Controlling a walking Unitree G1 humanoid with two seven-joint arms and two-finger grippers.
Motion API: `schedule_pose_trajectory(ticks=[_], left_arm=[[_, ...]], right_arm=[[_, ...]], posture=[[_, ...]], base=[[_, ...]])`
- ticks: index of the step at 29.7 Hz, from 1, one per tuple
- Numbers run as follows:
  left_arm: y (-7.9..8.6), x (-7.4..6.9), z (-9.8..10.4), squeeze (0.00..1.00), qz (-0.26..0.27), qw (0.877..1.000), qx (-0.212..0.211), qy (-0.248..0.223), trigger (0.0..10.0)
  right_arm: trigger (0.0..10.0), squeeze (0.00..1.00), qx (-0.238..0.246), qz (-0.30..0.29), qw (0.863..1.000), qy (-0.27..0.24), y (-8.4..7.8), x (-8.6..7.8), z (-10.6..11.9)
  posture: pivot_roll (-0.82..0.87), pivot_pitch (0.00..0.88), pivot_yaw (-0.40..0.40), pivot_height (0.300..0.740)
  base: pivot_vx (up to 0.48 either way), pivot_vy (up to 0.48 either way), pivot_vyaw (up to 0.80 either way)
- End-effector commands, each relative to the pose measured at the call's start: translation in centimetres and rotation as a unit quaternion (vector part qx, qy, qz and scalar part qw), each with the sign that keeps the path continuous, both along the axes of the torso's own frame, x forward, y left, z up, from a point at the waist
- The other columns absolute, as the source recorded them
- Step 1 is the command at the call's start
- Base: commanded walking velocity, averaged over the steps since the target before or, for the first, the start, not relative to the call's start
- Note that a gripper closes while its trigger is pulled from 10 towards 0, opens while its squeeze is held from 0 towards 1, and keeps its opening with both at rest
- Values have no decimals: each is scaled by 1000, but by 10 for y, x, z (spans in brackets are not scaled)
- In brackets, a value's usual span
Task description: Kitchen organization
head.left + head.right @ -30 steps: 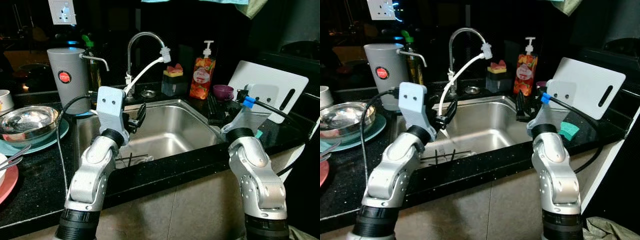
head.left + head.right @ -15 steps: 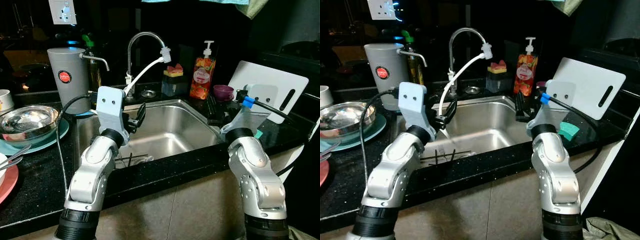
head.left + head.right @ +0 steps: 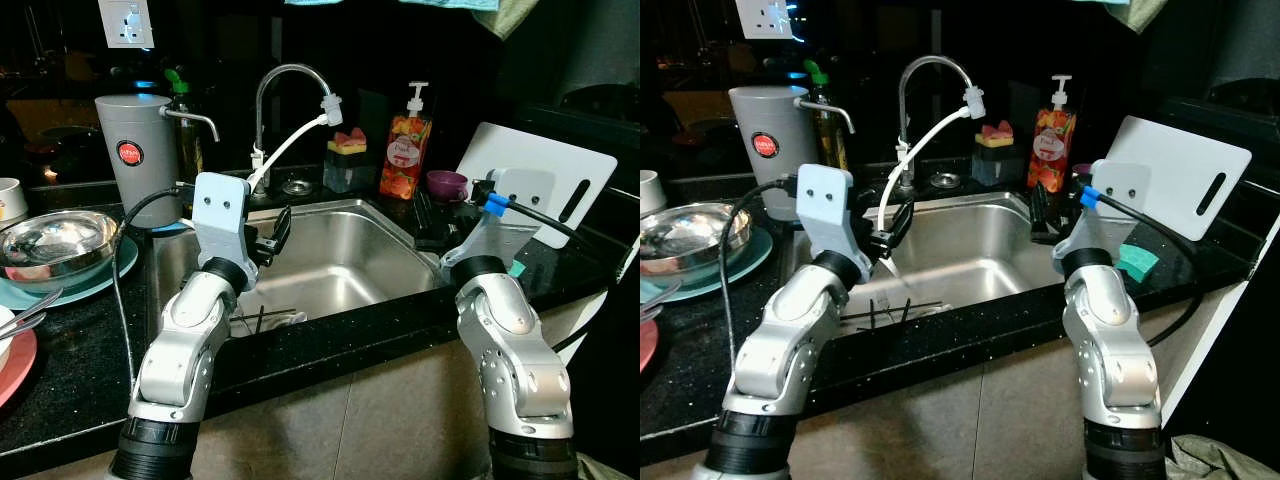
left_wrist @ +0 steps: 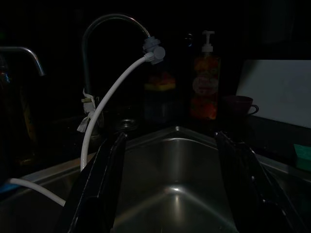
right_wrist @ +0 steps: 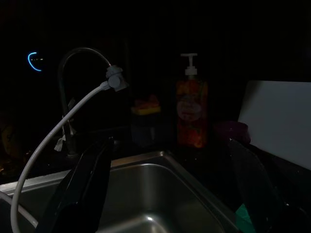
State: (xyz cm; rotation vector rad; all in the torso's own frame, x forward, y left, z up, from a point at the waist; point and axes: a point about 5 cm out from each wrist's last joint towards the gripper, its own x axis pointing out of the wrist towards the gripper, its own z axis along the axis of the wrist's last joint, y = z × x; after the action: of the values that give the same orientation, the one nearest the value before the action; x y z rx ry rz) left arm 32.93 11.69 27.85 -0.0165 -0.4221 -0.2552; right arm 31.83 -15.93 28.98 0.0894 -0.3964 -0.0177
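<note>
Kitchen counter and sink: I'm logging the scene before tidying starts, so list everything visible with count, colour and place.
Sink: one, steel, centre; dark utensils lying in its basin.
Faucet: one, chrome, behind the sink, with a white hose attached.
Canister: one, grey with a red badge, back left.
Steel bowl: one, on a teal plate, left counter.
Pink plate: one, at the near left edge.
Soap bottle: one, orange-red with a white pump, behind the sink.
Sponge holder: one, dark, yellow and red sponge on top.
Purple cup: one, back right.
Cutting board: one, white, leaning at right.
Left gripper: fingers open, over the sink.
Right gripper: fingers open, at the sink's right rim.
</note>
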Motion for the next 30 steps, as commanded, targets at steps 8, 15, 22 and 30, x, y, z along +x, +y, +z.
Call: schedule_pose_trajectory(ticks=[8, 15, 22, 30], left_arm=[[-2, 1, 4, 0, -5, 1000, 3, -6, 10000], [-2, 1, 4, 0, -4, 1000, 3, -6, 10000], [-2, 1, 3, 0, -4, 1000, 3, -5, 10000], [-2, 1, 3, 0, -3, 1000, 2, -5, 10000]], right_arm=[[10000, 0, -1, -5, 1000, 0, -1, 1, -1], [10000, 0, -1, -7, 1000, 0, -1, 0, -1], [10000, 0, -1, -5, 1000, 1, -1, 1, -1], [10000, 0, -1, -3, 1000, 2, 0, 1, -2]], posture=[[33, 0, -70, 740], [33, 0, -70, 740], [30, 0, -71, 740], [34, 0, -75, 740]], base=[[0, 0, 0], [0, 0, 0], [0, 0, 0], [0, 0, 0]])
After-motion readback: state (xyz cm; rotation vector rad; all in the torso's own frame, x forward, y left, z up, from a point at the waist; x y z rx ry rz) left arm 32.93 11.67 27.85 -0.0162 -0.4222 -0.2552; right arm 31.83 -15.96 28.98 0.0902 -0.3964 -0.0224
